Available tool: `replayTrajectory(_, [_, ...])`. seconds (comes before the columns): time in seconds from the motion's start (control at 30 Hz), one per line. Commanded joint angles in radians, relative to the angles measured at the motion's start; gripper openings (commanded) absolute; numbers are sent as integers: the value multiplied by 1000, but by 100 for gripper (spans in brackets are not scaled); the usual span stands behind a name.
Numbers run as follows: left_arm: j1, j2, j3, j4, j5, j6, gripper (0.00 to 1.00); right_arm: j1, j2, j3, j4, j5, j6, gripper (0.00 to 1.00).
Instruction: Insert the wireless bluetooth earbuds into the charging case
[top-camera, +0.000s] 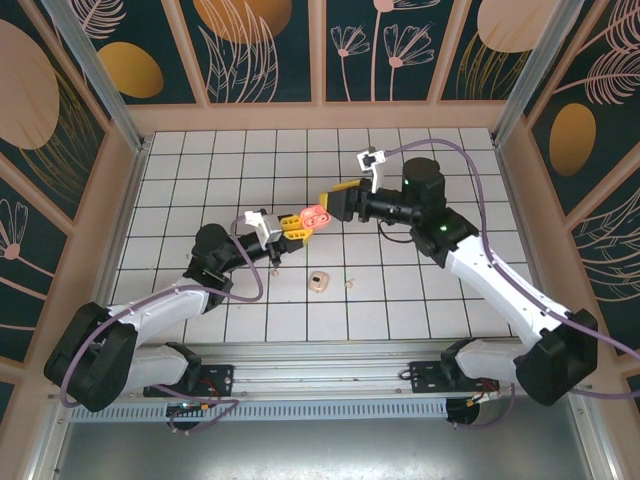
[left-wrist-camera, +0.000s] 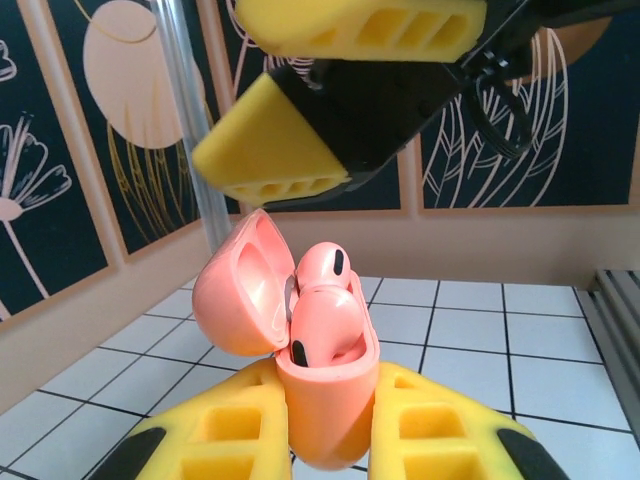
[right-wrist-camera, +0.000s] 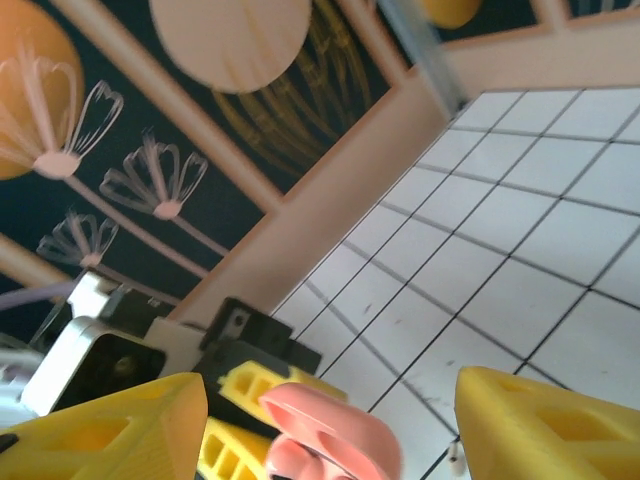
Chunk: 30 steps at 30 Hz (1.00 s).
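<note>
White tiles cover the worktop (top-camera: 420, 300), with flower-painted walls around it. The left hand (top-camera: 296, 228) is closed tight on the lower body of the pink charging case (left-wrist-camera: 325, 410) and holds it in the air, lid (left-wrist-camera: 240, 290) open. Two pink earbuds (left-wrist-camera: 325, 320) sit inside; the upper one seems not fully down. The right hand (top-camera: 330, 202) hangs just above the lid, jaws wide apart and empty. A cream case (top-camera: 318, 281) and a tiny cream bud (top-camera: 347, 283) lie near each other on the tiles. I judge such buds to be light, hard and slippery, so it is better to pinch them gently at the round head.
</note>
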Motion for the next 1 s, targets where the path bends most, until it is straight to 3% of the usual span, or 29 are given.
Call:
replayTrajectory(0.0, [-4, -12, 41, -28, 80, -5, 7, -1, 50, 52, -38, -168, -35, 67])
replayTrajectory(0.27, [-5, -18, 42, -37, 68, -7, 8, 3, 115, 82, -54, -264, -35, 67])
replayTrajectory(0.57, [-5, -10, 47, -63, 15, -2, 8, 2, 33, 4, 2, -291, -1, 62])
replayTrajectory(0.87, [-4, 4, 65, -112, -14, -17, 8, -17, -90, -121, 75, -235, 34, 59])
replayTrajectory(0.97, [-4, 18, 94, -161, -61, -41, 7, -18, -124, -134, 29, -96, 40, 59])
